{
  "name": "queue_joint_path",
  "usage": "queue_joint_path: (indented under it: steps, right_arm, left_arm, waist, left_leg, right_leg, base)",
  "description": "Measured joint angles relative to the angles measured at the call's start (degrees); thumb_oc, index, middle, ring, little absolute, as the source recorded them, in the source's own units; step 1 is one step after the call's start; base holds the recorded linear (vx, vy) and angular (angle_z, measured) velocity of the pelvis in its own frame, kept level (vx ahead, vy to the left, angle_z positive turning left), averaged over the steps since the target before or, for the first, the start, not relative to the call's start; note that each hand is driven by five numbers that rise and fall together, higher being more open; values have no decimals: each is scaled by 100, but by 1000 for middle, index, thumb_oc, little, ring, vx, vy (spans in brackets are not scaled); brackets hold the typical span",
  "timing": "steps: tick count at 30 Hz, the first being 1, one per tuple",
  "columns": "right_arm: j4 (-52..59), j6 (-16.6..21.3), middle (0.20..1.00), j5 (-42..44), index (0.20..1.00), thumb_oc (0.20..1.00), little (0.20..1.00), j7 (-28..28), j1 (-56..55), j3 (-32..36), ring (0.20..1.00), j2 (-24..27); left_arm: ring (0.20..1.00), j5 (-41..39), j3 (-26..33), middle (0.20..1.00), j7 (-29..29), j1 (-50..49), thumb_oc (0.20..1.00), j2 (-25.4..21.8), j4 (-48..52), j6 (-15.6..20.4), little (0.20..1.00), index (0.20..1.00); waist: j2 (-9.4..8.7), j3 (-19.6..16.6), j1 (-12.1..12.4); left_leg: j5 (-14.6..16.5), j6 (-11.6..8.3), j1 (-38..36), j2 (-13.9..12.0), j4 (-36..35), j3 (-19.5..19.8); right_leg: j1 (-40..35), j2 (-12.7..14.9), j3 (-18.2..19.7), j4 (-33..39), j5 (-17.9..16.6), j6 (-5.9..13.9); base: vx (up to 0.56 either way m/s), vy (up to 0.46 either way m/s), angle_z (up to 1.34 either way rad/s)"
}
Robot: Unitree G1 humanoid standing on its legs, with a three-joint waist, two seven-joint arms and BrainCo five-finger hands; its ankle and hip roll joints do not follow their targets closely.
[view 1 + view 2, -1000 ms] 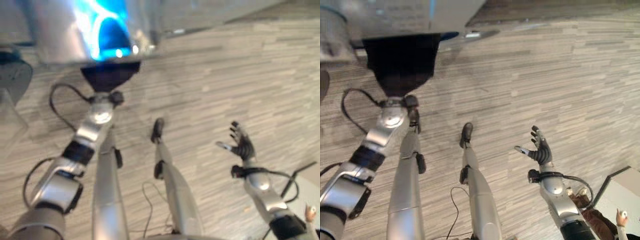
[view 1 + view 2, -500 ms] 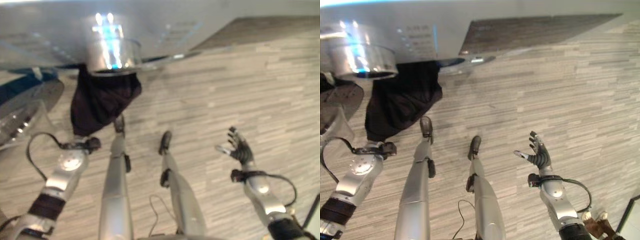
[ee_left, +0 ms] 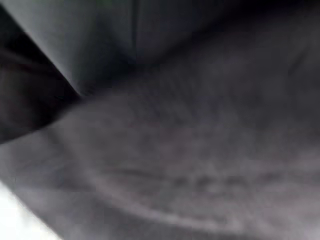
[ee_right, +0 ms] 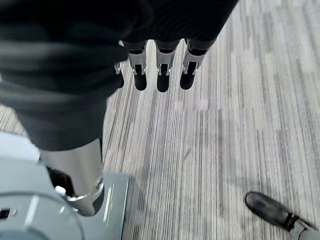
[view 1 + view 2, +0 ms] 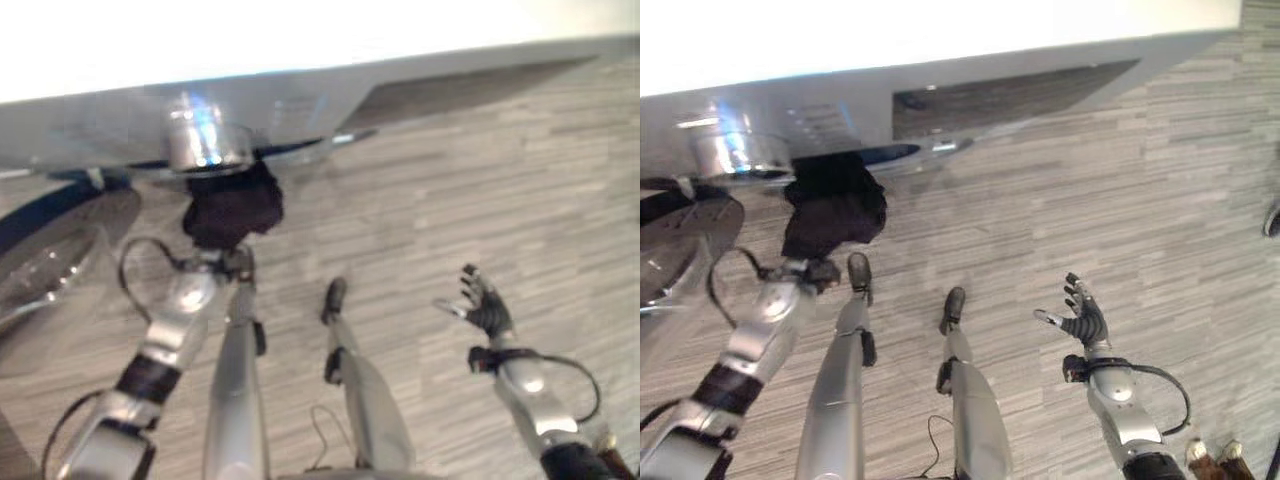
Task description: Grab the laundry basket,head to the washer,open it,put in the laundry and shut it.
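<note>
Loading seems underway: the dark bunched cloth garment [image 5: 832, 213] hangs at the silver-grey washer [image 5: 300, 100] opening; left hand hidden in it, grip untellable; right hand [image 5: 1081, 320] spread, empty; shutting remains.

Camera has tilted since 1.0 s ago. Dark laundry [image 5: 832, 215], hanging long and loose below the washer [image 5: 970, 80] half a second back, is now bunched into a compact wad right at the drum opening [image 5: 205, 145]; left arm has risen, wrist just beneath it.
</note>
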State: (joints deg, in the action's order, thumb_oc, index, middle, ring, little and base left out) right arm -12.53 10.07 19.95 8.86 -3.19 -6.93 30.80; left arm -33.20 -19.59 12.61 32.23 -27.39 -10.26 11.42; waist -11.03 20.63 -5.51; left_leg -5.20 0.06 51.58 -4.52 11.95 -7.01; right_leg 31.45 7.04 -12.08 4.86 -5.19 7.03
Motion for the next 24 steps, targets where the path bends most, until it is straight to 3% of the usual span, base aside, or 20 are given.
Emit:
queue_joint_path:
  steps: [3, 6, 11, 14, 15, 16, 17, 18, 19, 22, 23, 24]
  right_arm:
    - [-67, -13, 1000, -8, 1000, 1000, 1000, 61, 2, -17, 1000, -131]
    - [-67, -29, 1000, -6, 1000, 1000, 1000, 138, 14, -22, 1000, -120]
    - [39, -25, 1000, 18, 1000, 1000, 1000, 235, 80, -122, 1000, -26]
    - [55, 11, 1000, 18, 1000, 1000, 1000, 243, 219, -482, 1000, 154]
    - [51, 20, 1000, 20, 1000, 1000, 1000, 243, 241, -566, 1000, 163]
    - [13, 42, 1000, 24, 1000, 1000, 1000, 247, 342, -661, 1000, 186]
    - [0, 56, 1000, 24, 1000, 1000, 1000, 233, 353, -735, 1000, 128]
    - [4, 110, 1000, 29, 1000, 1000, 1000, 240, 279, -716, 1000, 71]
    - [-26, 160, 1000, 31, 1000, 1000, 1000, 244, 259, -734, 1000, -1]
    - [-24, 162, 1000, 46, 1000, 1000, 1000, 212, 86, -799, 1000, -172]
    - [-147, 143, 1000, 52, 1000, 1000, 1000, 176, 79, -908, 1000, -152]
    - [-247, 121, 1000, 64, 1000, 1000, 1000, 146, 80, -941, 1000, -106]
  left_arm:
    - [1000, 71, -285, 1000, 438, 1393, 1000, 485, -683, 6, 1000, 1000]
    - [1000, 172, -345, 1000, 957, 1749, 1000, 802, -1502, 89, 1000, 1000]
    - [1000, 174, -824, 1000, 1277, 2672, 1000, 897, -2864, 144, 1000, 1000]
    - [1000, 177, -1367, 1000, 1339, 3528, 1000, 765, -4070, -64, 1000, 1000]
    - [1000, 175, -1595, 1000, 1259, 3884, 1000, 630, -4615, -159, 1000, 1000]
    - [1000, 176, -1958, 1000, 932, 4487, 1000, 468, -5310, -348, 1000, 1000]
    - [1000, 158, -2091, 1000, 808, 4835, 1000, 372, -5436, -459, 1000, 1000]
    - [1000, 133, -2089, 1000, 785, 4931, 1000, 301, -5383, -463, 1000, 1000]
    - [1000, 72, -2019, 1000, 802, 5048, 1000, 171, -5145, -457, 1000, 1000]
    - [1000, 54, -1559, 1000, 1025, 4710, 1000, -320, -3798, -309, 1000, 1000]
    - [1000, 65, -1474, 1000, 1128, 4618, 1000, -384, -3642, -277, 1000, 1000]
    - [1000, 75, -1365, 1000, 1237, 4498, 1000, -390, -3648, -242, 1000, 1000]
  waist:
    - [-41, -22, -258]
    - [-97, -66, -358]
    - [-305, -234, -429]
    - [-463, -441, -583]
    - [-552, -604, -687]
    - [-587, -773, -778]
    - [-577, -783, -829]
    - [-594, -795, -959]
    - [-579, -782, -925]
    - [-359, -548, -887]
    - [-363, -475, -912]
    - [-308, -415, -821]
  left_leg:
    - [-13, 19, 59, -3, 1, -6]
    - [-13, 27, 81, -16, 9, -22]
    - [28, 52, 252, -13, 99, -139]
    - [57, 60, 438, 27, 188, -244]
    - [81, 94, 593, 57, 280, -312]
    - [89, 128, 841, -38, 214, -377]
    - [29, 45, 925, -180, -76, -605]
    - [-2, -5, 1001, -101, -161, -704]
    - [10, -96, 1200, -50, -209, -658]
    - [-11, -191, 1340, 65, -501, -711]
    - [78, -344, 1391, 156, -270, -698]
    - [155, -370, 1472, 115, 90, -564]
  right_leg:
    - [60, -3, -2, -1, -38, 2]
    - [105, -5, 22, -2, -107, 12]
    - [284, 23, 123, -2, -280, 72]
    - [484, 109, 235, 0, -453, 161]
    - [624, 178, 292, 36, -333, 201]
    - [893, 164, 305, -11, 95, 494]
    - [1067, 63, 211, -497, 87, 374]
    - [939, 92, 172, -361, 184, 379]
    - [925, 101, 186, 56, 188, 446]
    - [1206, 176, 134, 23, 131, 331]
    - [1195, 335, 101, 51, -4, 276]
    - [1113, 307, 134, 53, -75, 317]
  base:
    - [1, 0, -2]
    - [7, 11, -5]
    - [13, 37, -6]
    - [14, 53, -14]
    - [14, 42, -35]
    - [19, 22, -47]
    - [39, 31, -26]
    - [45, 24, -4]
    - [41, 38, -4]
    - [21, 38, -4]
    - [7, 36, 9]
    - [7, 48, -18]
